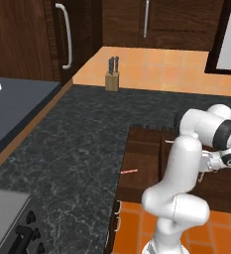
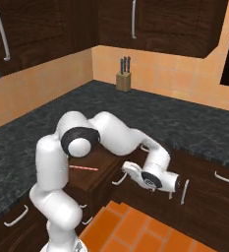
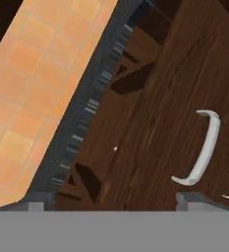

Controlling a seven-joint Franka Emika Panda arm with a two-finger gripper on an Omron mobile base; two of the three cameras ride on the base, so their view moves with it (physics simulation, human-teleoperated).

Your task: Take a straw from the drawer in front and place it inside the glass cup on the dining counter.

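1. The black granite counter [image 1: 77, 149] fills the centre of the left base view; a knife block [image 1: 112, 79] stands at its far edge, upper centre.
2. The drawer [image 1: 142, 168] stands pulled out, right of centre — its brown inside is exposed.
3. The gripper [image 2: 174, 189] hangs low at lower right of the right base view, beside the cabinet fronts, jaws released and holding nothing.
4. The straw [image 1: 129, 171] lies flat on the drawer floor, just below centre.
5. Recommended procedure: raise the hand above the drawer rim, align the jaws across the straw, descend vertically — then clamp mid-length.
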